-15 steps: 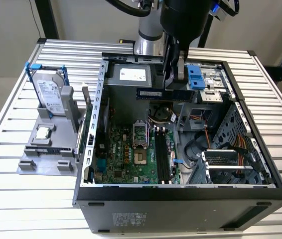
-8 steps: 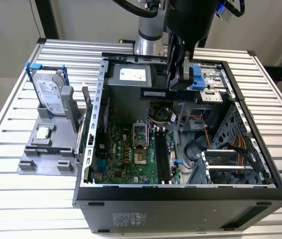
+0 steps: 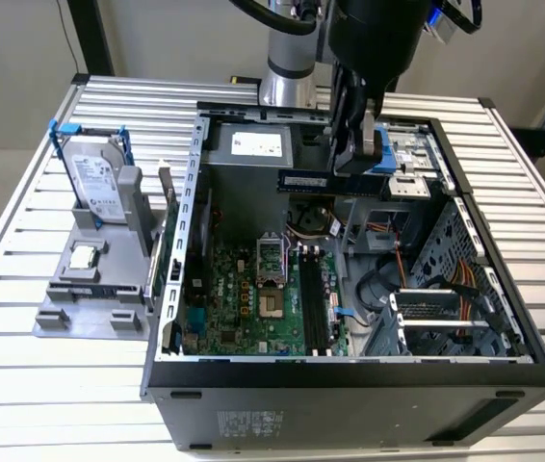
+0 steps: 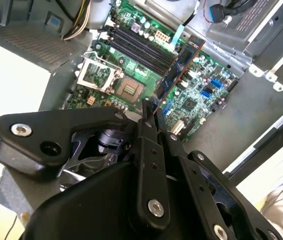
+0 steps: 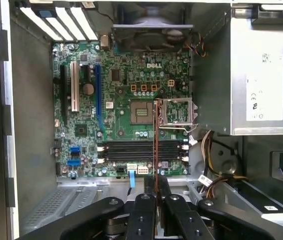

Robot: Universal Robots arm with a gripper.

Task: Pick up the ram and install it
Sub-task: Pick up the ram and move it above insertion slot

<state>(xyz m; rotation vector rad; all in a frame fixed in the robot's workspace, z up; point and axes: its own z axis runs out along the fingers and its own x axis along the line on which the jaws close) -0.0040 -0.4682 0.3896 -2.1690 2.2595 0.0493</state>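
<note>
The ram (image 3: 303, 180) is a long dark-blue stick held level above the open computer case (image 3: 350, 371), over its back part. My gripper (image 3: 347, 171) is shut on one end of it. In the second wrist view the ram (image 4: 180, 62) runs out from my fingertips (image 4: 148, 114) over the green motherboard (image 4: 197, 100). In the first wrist view the ram (image 5: 156, 142) shows edge-on, crossing the black memory slots (image 5: 131, 150) beside the CPU socket (image 5: 140, 111). The slots (image 3: 313, 306) hold no stick.
A silver hard drive in a blue bracket (image 3: 96, 183) stands on a grey fixture (image 3: 85, 289) at the exterior view's left, on the slatted table. Inside the case are a power supply (image 5: 261, 75), a rear fan (image 5: 151, 32) and orange cables (image 3: 465, 289).
</note>
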